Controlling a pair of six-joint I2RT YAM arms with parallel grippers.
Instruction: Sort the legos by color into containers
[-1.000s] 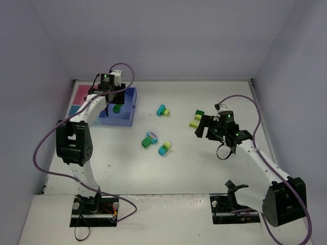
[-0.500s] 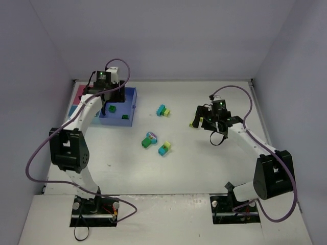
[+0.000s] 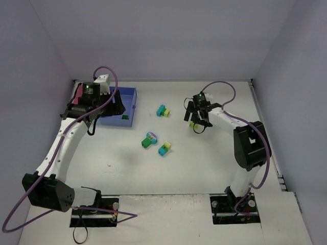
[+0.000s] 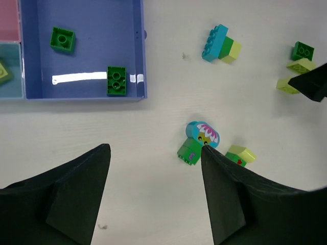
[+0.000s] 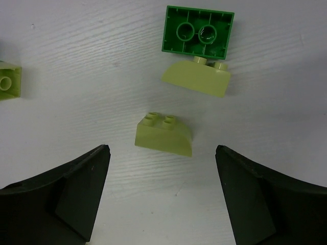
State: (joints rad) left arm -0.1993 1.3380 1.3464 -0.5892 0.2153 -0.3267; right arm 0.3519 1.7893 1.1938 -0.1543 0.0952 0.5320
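My left gripper (image 4: 154,148) (image 3: 113,103) is open and empty, high above the table beside the medium-blue container (image 4: 142,51) (image 3: 134,99). Two dark green legos (image 4: 62,39) (image 4: 116,80) lie in that container. At its left edge are the pink container (image 4: 9,20) and the light-blue container (image 4: 11,84), which holds a yellow-green lego (image 4: 2,71). My right gripper (image 5: 162,158) (image 3: 193,115) is open just over a yellow-green lego (image 5: 164,133). Beyond it lie another yellow-green lego (image 5: 196,79) and a dark green lego (image 5: 198,31).
Mid-table lie a teal and yellow-green cluster (image 3: 163,110) (image 4: 220,45), a teal flower piece on a green brick (image 3: 149,139) (image 4: 196,143), and another teal and yellow-green cluster (image 3: 164,148) (image 4: 240,154). Grey walls close in the back and both sides.
My left gripper has opened and drawn back from over the medium-blue container, leaving a dark green lego there. My right arm has come down and a little left over the yellow-green legos.
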